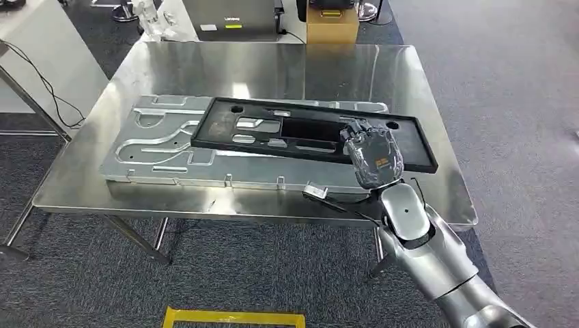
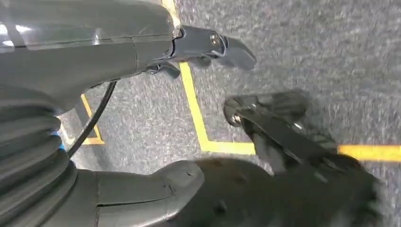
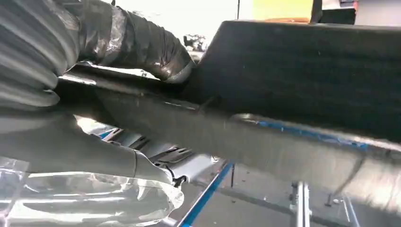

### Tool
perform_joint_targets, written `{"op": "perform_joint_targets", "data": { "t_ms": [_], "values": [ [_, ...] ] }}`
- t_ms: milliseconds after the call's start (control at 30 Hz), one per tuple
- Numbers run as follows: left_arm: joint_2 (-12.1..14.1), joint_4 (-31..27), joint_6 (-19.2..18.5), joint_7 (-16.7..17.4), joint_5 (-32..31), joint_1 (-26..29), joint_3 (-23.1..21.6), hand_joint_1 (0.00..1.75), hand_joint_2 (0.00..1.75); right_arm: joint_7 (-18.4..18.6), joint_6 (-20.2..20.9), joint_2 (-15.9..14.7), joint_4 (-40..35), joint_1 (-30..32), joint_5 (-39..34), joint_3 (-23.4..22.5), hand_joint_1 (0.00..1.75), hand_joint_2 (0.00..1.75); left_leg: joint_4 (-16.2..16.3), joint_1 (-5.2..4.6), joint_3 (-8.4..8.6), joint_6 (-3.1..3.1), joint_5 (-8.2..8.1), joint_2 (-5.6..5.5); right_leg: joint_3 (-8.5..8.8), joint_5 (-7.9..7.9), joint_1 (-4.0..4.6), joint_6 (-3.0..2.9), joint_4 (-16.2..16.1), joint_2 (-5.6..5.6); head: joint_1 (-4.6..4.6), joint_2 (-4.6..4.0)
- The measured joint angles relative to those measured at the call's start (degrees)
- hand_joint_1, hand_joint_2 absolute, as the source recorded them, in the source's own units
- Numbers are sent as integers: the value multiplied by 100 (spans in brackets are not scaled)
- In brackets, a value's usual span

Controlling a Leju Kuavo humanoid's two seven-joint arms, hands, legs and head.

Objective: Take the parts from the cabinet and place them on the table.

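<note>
The right hand (image 1: 372,156) sits on the black tray (image 1: 311,133) and covers part of it, and its fingers are hidden under clear wrap. At the top middle of the head view, the yellow box (image 1: 332,24) is cut off. The dark shape (image 2: 302,156) at the lower right of the left wrist view is too blurry to name.

counter (image 1: 205,68): bare silver steel | plate (image 1: 157,147): silver, ribbed | frame (image 1: 416,147): black | carpet (image 1: 519,82): grey, speckled | floor tape (image 1: 232,318): yellow | box (image 1: 332,24): tan
</note>
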Motion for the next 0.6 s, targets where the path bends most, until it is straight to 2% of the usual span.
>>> {"op": "perform_joint_targets", "data": {
  "t_ms": [33,67,100,167,200,233,267,333,367,400,433,467,500,533,567,600],
  "values": [
    [2,0,0,0,0,14,0,0,175,2,0,0,2,20,-7,0,175,175,-22,12,-96,-42,-44,3,65,-54,-7,14,1,4,0,0],
    [11,0,9,0,0,25,0,0,175,2,0,0,2,34,-9,0,175,175,-246,18,-97,-46,81,5,147,-117,-18,35,3,12,0,0],
    [20,0,11,-2,0,28,0,0,175,2,0,0,2,38,-18,0,175,175,-614,23,-21,-47,350,5,229,-179,-29,59,5,15,0,0],
    [22,0,13,-2,0,42,0,0,175,2,-2,0,2,43,-33,0,175,175,-1511,35,167,-36,1248,3,333,-303,-39,118,8,11,2,0],
    [22,0,13,-7,0,46,2,0,175,2,-4,4,11,54,-46,0,175,175,-1587,0,149,18,1248,24,399,-365,-16,160,64,38,2,-2],
    [26,0,17,-5,0,36,2,0,175,2,-13,6,9,48,-55,0,175,175,-1562,-10,207,81,1212,22,400,-413,-8,210,42,40,7,0],
    [26,0,20,-7,0,44,2,0,175,2,-13,7,7,67,-70,0,175,175,-1575,-7,210,141,1290,20,456,-409,-13,251,70,39,2,0],
    [24,0,2,-20,20,37,2,0,175,4,-24,7,0,68,-101,0,175,175,-1612,23,305,199,1294,22,436,-420,-11,301,142,30,2,0],
    [24,0,-11,-28,33,27,4,0,175,2,-24,7,0,68,-103,0,175,175,-1635,29,348,216,1292,24,387,-441,-29,327,307,-8,7,0],
    [24,0,-28,-35,35,17,4,0,175,2,-26,7,0,62,-111,0,175,175,-1648,29,363,251,1270,24,194,-550,-35,363,631,-29,11,0],
    [26,0,-33,-37,35,15,4,0,175,2,-26,7,2,67,-116,0,175,175,-1646,28,366,269,1251,24,-47,-742,-47,393,1021,-31,11,0],
    [26,0,-33,-42,35,6,7,0,175,2,-26,11,2,93,-122,0,175,175,-1643,25,371,284,1224,24,-320,-967,-59,405,1423,-36,9,0],
    [26,0,-26,-44,35,7,7,0,175,-2,-28,11,4,125,-138,0,175,175,-1637,23,379,288,1201,23,-541,-1103,-63,404,1709,-38,9,0],
    [28,0,0,-42,37,10,9,0,175,-5,-30,11,17,158,-149,0,175,175,-1631,23,400,285,1171,17,-678,-1069,-64,405,1798,-40,11,0],
    [28,0,20,-39,46,15,11,0,175,-5,-33,11,33,188,-157,0,175,175,-1625,23,438,281,1138,10,-670,-858,-64,403,1615,-42,11,0],
    [28,0,37,-17,55,20,13,0,175,-7,-35,11,48,212,-175,0,175,175,-1622,20,492,275,1098,4,-543,-530,-62,386,1206,-43,11,0]
  ]
}}
